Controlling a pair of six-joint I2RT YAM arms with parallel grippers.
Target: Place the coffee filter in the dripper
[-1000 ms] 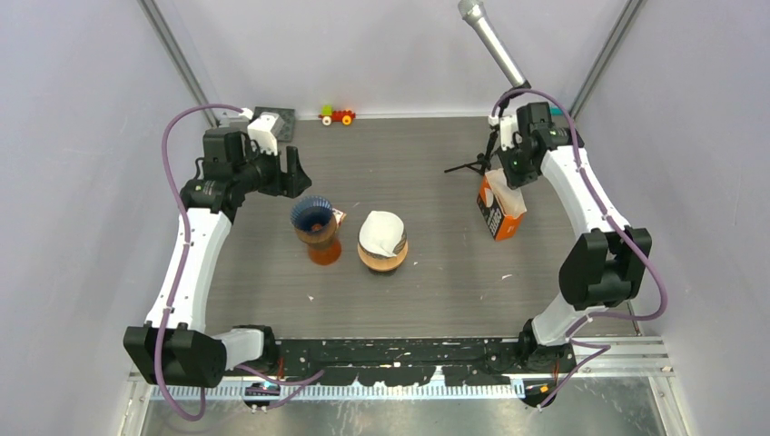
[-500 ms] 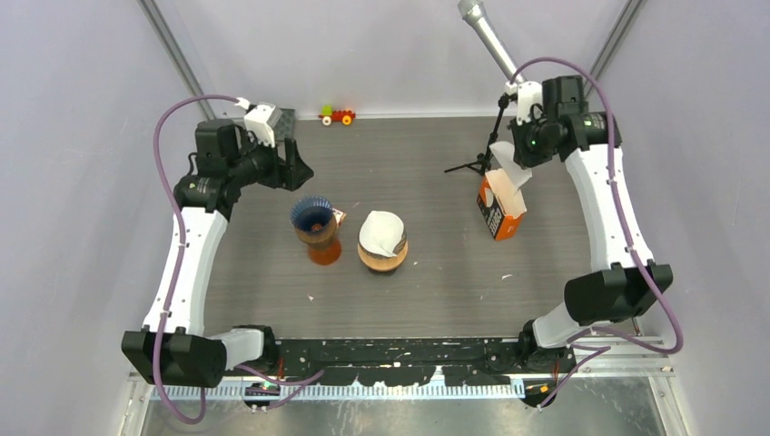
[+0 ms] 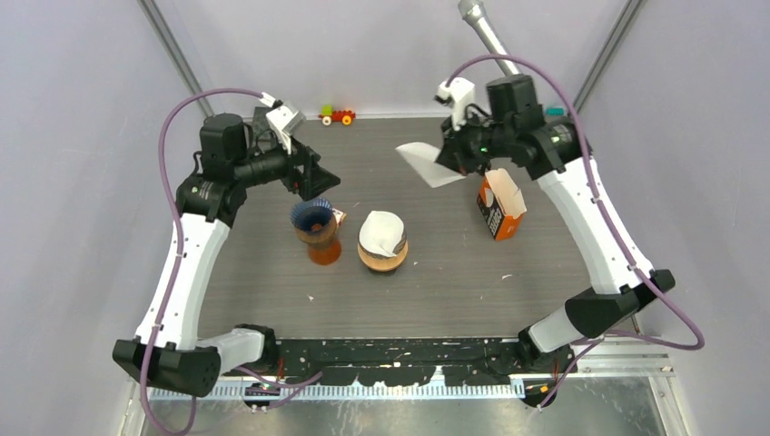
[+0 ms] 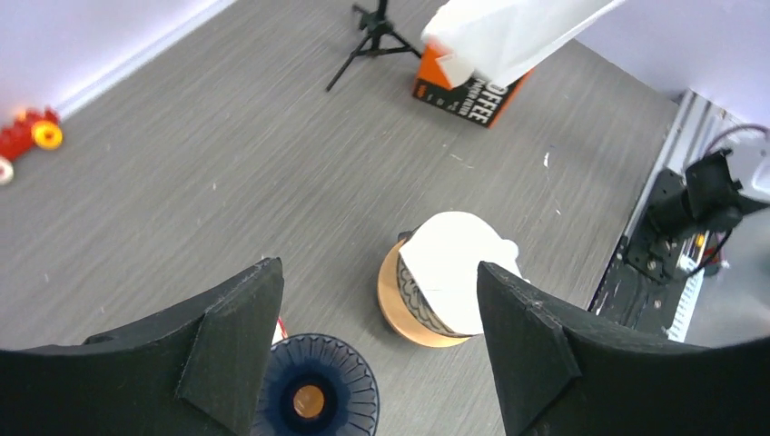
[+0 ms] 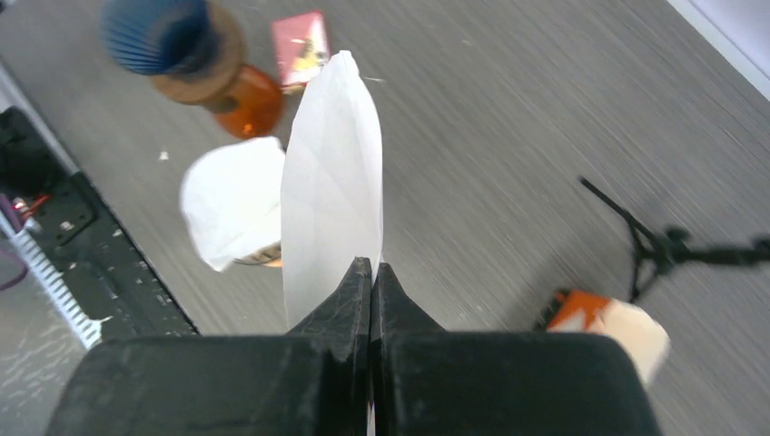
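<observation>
Right of the dripper and well apart from it, the coffee filter is held in the air, pinched flat at one edge by the clenched right gripper. Just behind the dripper, the left gripper hangs spread wide, nothing held. Carry is judged the step in hand: the filter should be brought over the blue ribbed cone, centred, lowered narrow end first, then released. The tan cup beside the dripper, already paper-lined, should be passed over, not clipped.
</observation>
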